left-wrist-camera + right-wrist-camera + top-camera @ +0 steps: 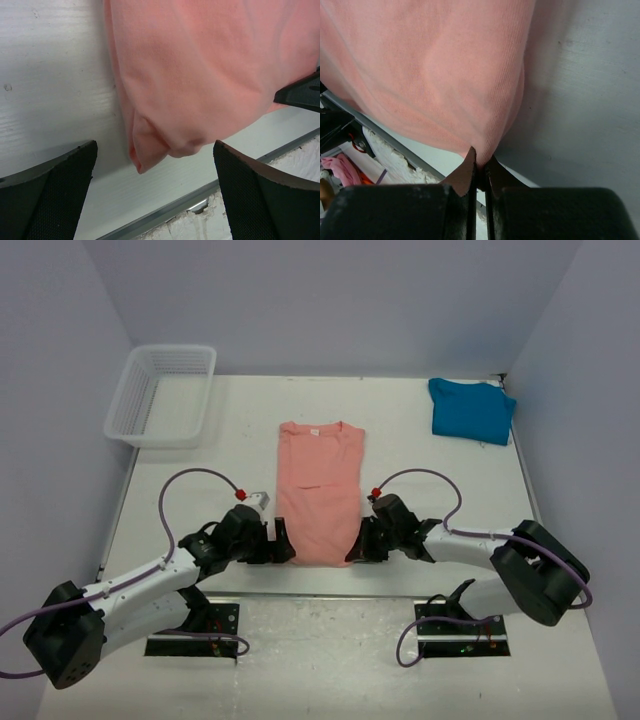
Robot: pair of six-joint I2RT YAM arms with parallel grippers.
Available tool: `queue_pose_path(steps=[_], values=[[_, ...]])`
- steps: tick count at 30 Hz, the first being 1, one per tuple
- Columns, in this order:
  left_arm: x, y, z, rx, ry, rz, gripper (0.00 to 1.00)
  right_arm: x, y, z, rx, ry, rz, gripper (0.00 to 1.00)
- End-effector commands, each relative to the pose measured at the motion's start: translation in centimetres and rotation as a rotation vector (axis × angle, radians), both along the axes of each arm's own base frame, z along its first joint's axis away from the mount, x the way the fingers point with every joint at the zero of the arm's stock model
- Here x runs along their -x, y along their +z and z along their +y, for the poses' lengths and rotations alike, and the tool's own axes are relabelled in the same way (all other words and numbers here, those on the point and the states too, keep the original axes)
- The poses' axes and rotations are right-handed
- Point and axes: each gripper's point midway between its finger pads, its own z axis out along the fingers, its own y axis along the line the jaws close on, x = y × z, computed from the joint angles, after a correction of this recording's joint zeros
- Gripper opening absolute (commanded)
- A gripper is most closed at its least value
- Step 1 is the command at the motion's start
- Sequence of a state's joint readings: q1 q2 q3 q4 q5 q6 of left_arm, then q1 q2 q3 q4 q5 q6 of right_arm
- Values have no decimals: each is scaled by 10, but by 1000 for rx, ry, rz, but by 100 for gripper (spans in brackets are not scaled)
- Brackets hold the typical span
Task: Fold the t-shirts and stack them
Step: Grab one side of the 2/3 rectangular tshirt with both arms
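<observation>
- I saw the salmon-pink t-shirt lying lengthwise mid-surface, with its collar at the far end and its hem near the arms.
- The right jaws were pinched shut on the shirt's near right corner, and the wrist view showed cloth caught between the tips.
- The left jaws stood wide apart around the near left corner, seemingly not touching it.
- The teal-blue t-shirt sat folded at the far right corner, well apart.
- A white mesh basket sat far left.
</observation>
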State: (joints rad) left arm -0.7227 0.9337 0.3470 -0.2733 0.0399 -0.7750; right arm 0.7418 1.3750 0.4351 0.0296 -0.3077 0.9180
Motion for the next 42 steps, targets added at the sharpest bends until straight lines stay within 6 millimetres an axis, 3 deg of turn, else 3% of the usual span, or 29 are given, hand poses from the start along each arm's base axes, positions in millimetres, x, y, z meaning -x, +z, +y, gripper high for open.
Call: queue_pose_path(steps=[1, 6, 11, 17, 19, 25, 32, 35, 38, 42], values=[[5, -12, 13, -59, 30, 35, 99, 11, -21, -16, 99, -4, 38, 0], [1, -13, 24, -103, 85, 24, 96, 11, -19, -19, 104, -8, 31, 0], [3, -17, 39, -145, 186, 54, 84, 11, -18, -20, 109, -10, 30, 0], [7, -15, 34, -76, 204, 55, 66, 12, -21, -19, 107, -6, 37, 0], [9, -17, 23, -21, 173, 65, 61, 13, -23, -19, 109, -4, 39, 0], [19, -26, -2, 72, 90, 138, 63, 13, -21, -21, 111, -7, 30, 0], [23, -32, -3, 69, 78, 161, 65, 15, -24, -22, 112, -11, 35, 0], [23, -34, 0, 55, 88, 160, 55, 15, -24, -22, 110, -10, 38, 0], [22, -33, 3, 45, 96, 156, 29, 15, -24, -22, 111, -7, 42, 0], [22, -31, 5, 40, 104, 151, 23, 15, -26, -21, 111, -7, 47, 0]])
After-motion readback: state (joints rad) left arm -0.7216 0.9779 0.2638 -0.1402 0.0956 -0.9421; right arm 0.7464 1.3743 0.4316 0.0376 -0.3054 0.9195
